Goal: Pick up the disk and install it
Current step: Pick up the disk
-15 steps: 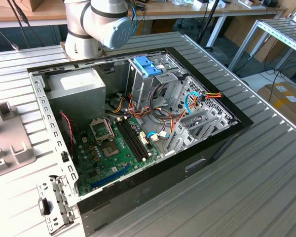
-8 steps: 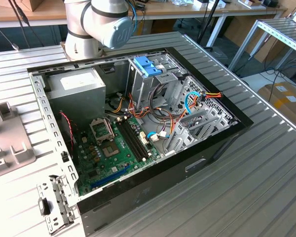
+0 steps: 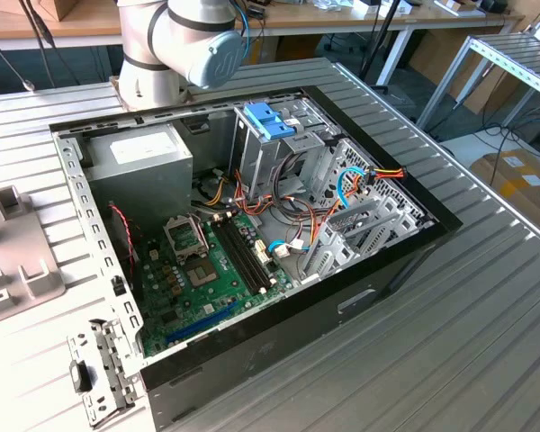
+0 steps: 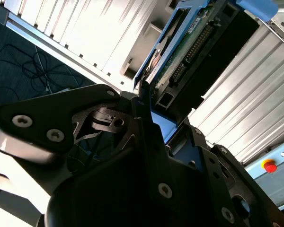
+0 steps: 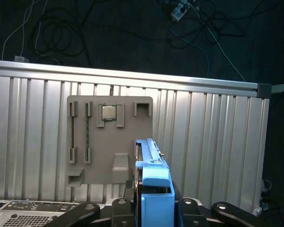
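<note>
Gripper pinched the disk by its blue carrier | disk hung edge-on above the grey parts tray | risk: plastic rail might flex, letting the disk swivel in that grip

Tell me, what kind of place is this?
Probably a robotics lab or workshop: a robot arm stands beside an open computer case on a ribbed metal table, its claw holding the disk, with workbenches behind.
</note>
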Controlling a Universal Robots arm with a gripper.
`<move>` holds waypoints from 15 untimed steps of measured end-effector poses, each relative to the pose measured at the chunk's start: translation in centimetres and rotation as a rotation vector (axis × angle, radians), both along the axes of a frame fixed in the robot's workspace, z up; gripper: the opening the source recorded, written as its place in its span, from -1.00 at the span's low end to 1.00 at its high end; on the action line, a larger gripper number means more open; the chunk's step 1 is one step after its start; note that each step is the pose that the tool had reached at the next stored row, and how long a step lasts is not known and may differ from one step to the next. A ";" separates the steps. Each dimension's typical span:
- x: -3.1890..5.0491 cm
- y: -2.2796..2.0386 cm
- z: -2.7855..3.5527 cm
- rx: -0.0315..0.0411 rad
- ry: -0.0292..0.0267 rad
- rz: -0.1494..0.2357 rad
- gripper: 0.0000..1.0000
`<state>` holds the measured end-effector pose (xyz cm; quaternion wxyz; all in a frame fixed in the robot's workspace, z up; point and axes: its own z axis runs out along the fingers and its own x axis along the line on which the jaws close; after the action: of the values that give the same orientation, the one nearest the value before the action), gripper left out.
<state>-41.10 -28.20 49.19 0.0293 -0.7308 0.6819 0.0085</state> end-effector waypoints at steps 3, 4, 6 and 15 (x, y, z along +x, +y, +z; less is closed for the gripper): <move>0.39 -0.01 0.00 0.0000 0.0001 0.000 -0.26; 0.51 -0.01 0.01 0.0000 0.0002 0.000 -0.26; 0.74 -0.02 0.00 0.0000 0.0003 0.000 -0.26; 1.95 -0.06 0.00 0.0000 0.0008 0.000 -0.26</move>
<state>-39.15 -28.26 49.19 0.0290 -0.7308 0.6820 0.0088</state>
